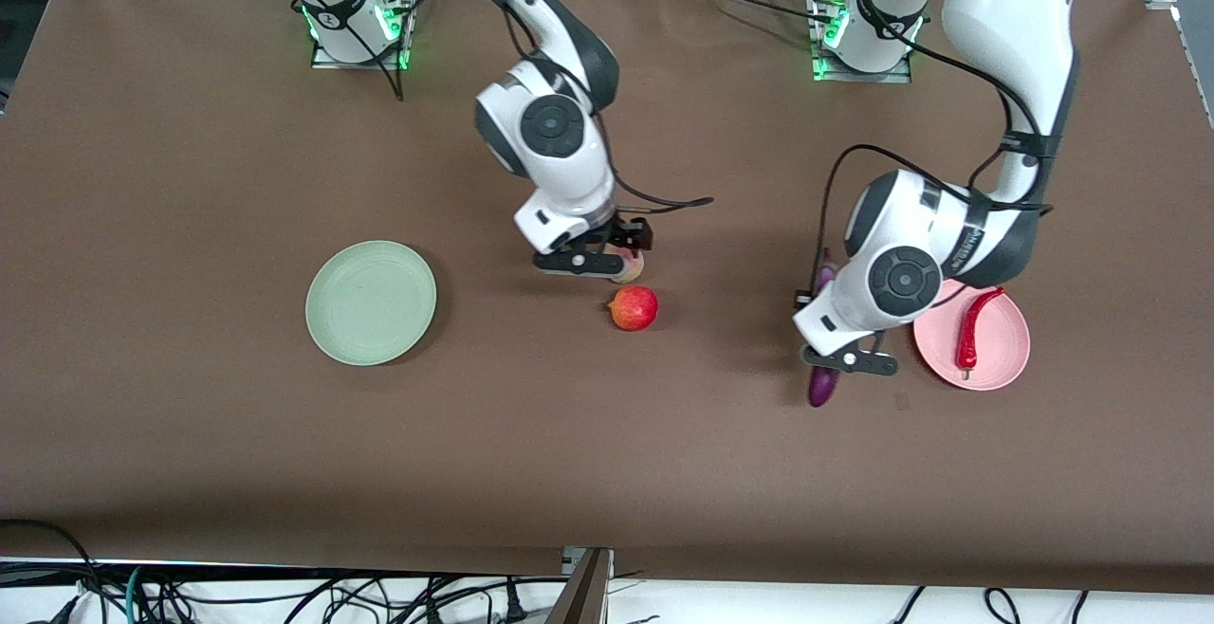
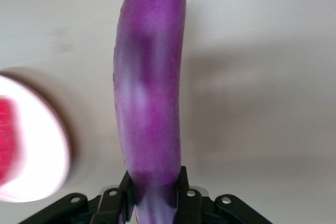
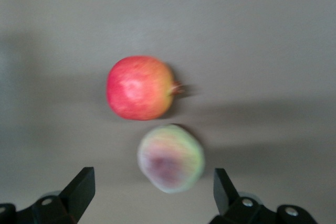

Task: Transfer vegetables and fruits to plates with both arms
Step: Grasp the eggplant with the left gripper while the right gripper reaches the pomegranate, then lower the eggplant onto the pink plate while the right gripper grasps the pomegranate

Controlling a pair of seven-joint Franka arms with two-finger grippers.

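My left gripper [image 2: 155, 192] is shut on the purple eggplant [image 2: 149, 82], whose tip [image 1: 822, 387] pokes out from under the left hand beside the pink plate [image 1: 1001, 358]. A red chili pepper [image 1: 974, 325] lies on that plate. Over the pale peach [image 3: 170, 157], which the hand mostly hides in the front view [image 1: 630, 268], my right gripper [image 3: 152, 190] hangs open and touches nothing. The red-orange pomegranate [image 1: 634, 308] sits just nearer the front camera than the peach. The mint green plate [image 1: 371, 302] lies bare toward the right arm's end.
Brown tabletop all round. Black cables trail from both wrists, one looping on the table near the right hand [image 1: 678, 202]. More cables hang below the table's front edge [image 1: 285, 596].
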